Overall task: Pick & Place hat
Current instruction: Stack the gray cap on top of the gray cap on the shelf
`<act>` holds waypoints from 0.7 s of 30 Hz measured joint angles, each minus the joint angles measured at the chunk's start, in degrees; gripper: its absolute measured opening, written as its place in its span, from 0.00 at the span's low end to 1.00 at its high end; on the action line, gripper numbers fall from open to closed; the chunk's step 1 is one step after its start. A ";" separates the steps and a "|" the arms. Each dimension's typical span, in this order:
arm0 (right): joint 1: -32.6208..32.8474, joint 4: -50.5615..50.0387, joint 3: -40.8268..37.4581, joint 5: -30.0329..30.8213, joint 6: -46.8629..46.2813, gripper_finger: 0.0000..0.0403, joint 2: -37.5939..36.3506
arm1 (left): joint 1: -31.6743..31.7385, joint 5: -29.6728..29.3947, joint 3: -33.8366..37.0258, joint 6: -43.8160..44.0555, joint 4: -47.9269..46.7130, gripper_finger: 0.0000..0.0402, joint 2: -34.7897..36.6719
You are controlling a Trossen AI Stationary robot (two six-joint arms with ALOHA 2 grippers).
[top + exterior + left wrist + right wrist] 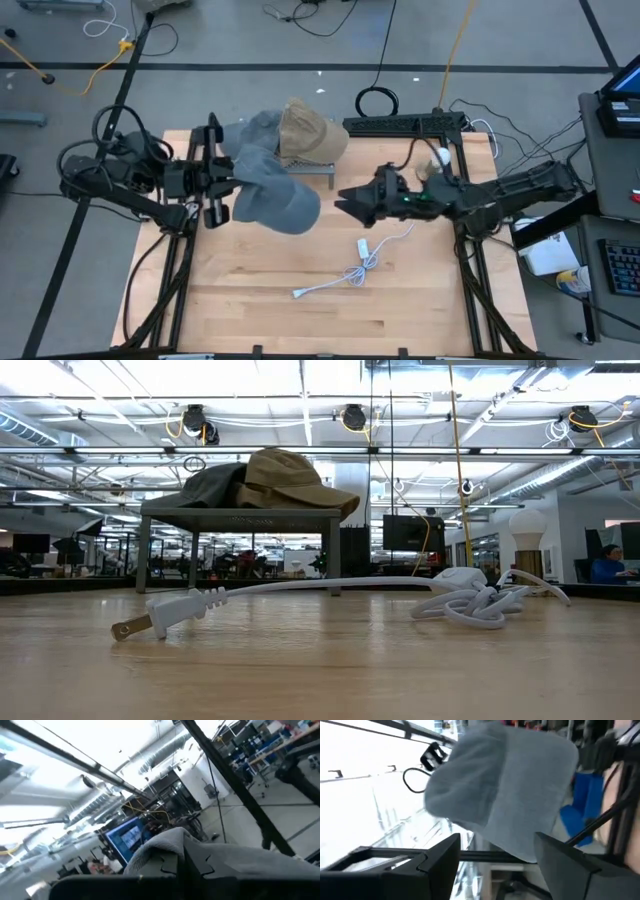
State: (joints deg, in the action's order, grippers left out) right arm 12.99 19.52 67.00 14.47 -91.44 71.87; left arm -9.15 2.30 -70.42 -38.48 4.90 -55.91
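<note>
A grey hat (272,192) hangs in the air over the table's middle, held by my left gripper (228,185), which is shut on it at its left side. In the left wrist view the hat (165,842) fills the space just past the fingers. My right gripper (340,200) is open and points left, its fingertips just short of the hat's right edge. Its wrist view shows the hat (505,785) beyond the gap (497,860). A tan hat (312,130) and a dark grey hat (258,128) lie on a small stand (240,517). My left gripper holds the grey hat by its left edge (240,185), pinched between the two fingers, which come in level from the table's left. The fabric (210,857) bunches right at the fingers. The hat is lifted clear of the table and spreads out toward the right.
A white power cord (352,268) lies loose on the near middle of the table, its plug (150,625) pointing toward the near left. The stand with the two hats is at the far edge. A black perforated frame bar lies at the table's far right edge.
</note>
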 joint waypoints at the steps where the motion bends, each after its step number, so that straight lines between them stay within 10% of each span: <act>1: -0.30 1.81 0.00 -1.02 -1.05 0.60 1.11 | 0.26 0.51 -0.65 -0.99 0.19 0.00 -0.62; 21: -3.30 12.77 -0.07 -5.49 3.69 0.57 5.18 | 4.63 8.36 -15.15 -2.46 -6.00 0.00 -13.31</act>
State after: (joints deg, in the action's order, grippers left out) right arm 9.69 32.29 66.94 8.97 -87.74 77.06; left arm -4.51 10.66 -85.57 -40.94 -1.10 -69.22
